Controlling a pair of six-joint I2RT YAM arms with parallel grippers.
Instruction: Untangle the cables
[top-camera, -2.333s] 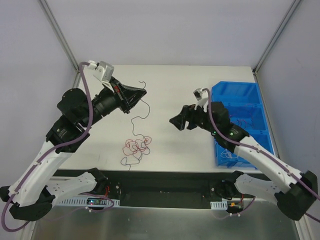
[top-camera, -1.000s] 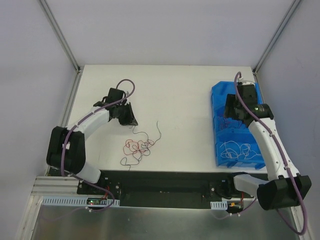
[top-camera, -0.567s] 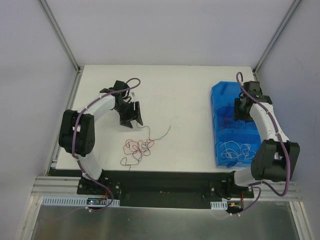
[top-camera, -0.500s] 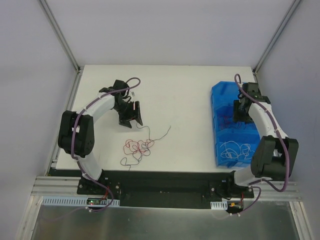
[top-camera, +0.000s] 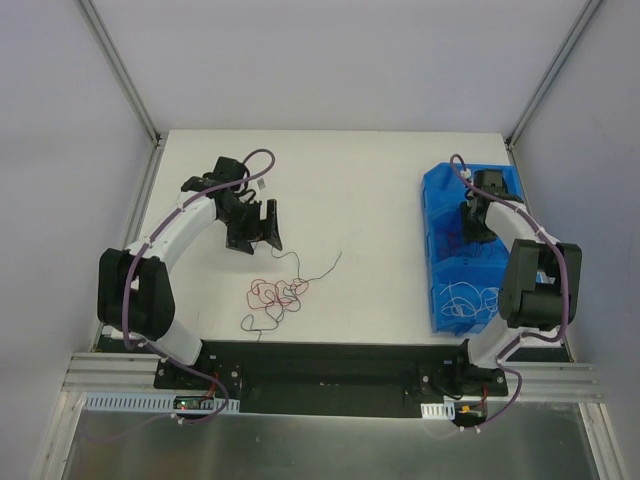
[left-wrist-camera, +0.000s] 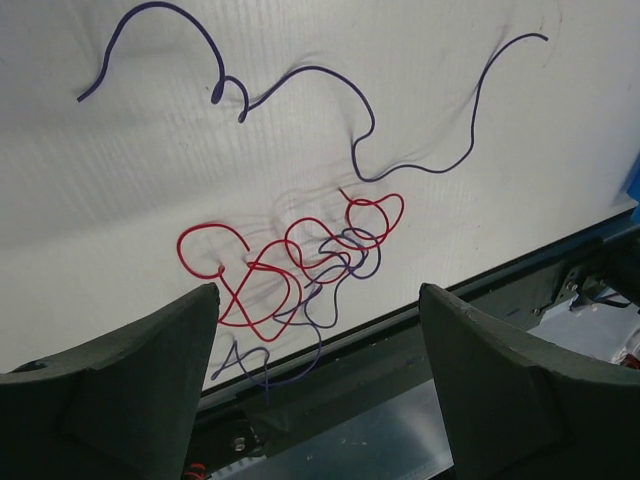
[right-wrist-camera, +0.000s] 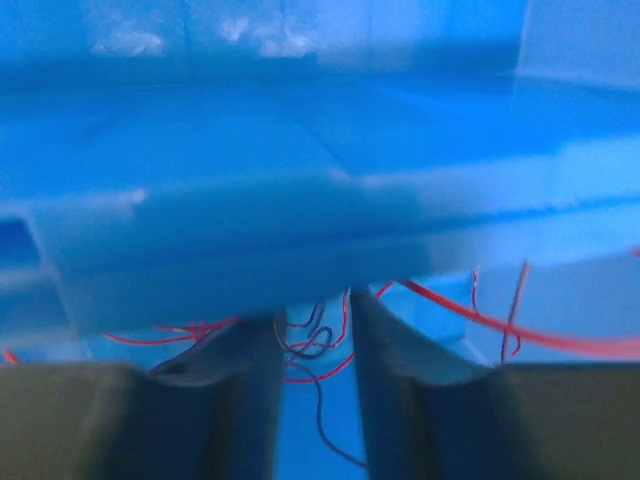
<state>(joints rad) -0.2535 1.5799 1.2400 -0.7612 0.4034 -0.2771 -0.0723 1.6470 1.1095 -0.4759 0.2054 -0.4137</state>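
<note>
The cables lie as a small clump of red and dark purple wires (top-camera: 278, 293) on the white table, seen close in the left wrist view (left-wrist-camera: 300, 255). A loose purple strand (top-camera: 322, 270) trails from the clump toward the right and crosses the top of the left wrist view (left-wrist-camera: 300, 72). My left gripper (top-camera: 258, 238) hovers just beyond the clump, open wide with nothing between its fingers (left-wrist-camera: 318, 295). My right gripper (top-camera: 476, 228) is down inside the blue bin (top-camera: 432, 250). Its fingers (right-wrist-camera: 250, 390) stand a narrow gap apart, with thin red and dark wires (right-wrist-camera: 318, 345) in the gap.
White curly wires (top-camera: 470, 300) fill the bin's near compartment. More red wires (right-wrist-camera: 520, 330) lie on the bin floor by the right gripper, and a blue divider wall (right-wrist-camera: 300, 220) stands right in front of it. The table's near edge (left-wrist-camera: 440, 300) runs below the clump.
The left gripper opened and let go of the purple strand, which now lies on the table. The right gripper sank into the bin and its jaws narrowed.
</note>
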